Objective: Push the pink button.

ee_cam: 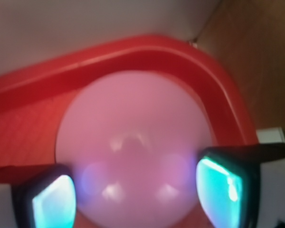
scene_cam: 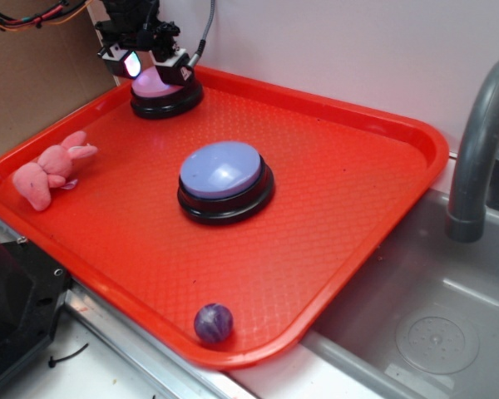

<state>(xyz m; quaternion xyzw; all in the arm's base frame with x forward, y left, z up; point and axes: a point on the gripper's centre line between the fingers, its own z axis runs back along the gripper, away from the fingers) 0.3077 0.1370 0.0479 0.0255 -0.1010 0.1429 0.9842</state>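
The pink button (scene_cam: 154, 86) sits in the far left corner of the red tray (scene_cam: 341, 166), its black base showing under a pale pink dome. My gripper (scene_cam: 156, 65) is right on top of it, open, with one finger on each side of the dome. In the wrist view the pink button (ee_cam: 133, 142) fills the middle of the frame, very close, and the glowing teal fingertips (ee_cam: 223, 187) stand wide apart at its lower left and right edges. Whether the fingers touch the dome cannot be told.
A larger lavender-blue button (scene_cam: 224, 179) stands mid-tray. A pink plush bunny (scene_cam: 51, 168) lies at the tray's left edge and a small purple ball (scene_cam: 213, 322) near its front rim. A grey sink (scene_cam: 432, 316) and faucet (scene_cam: 481, 141) are to the right. Cardboard stands behind left.
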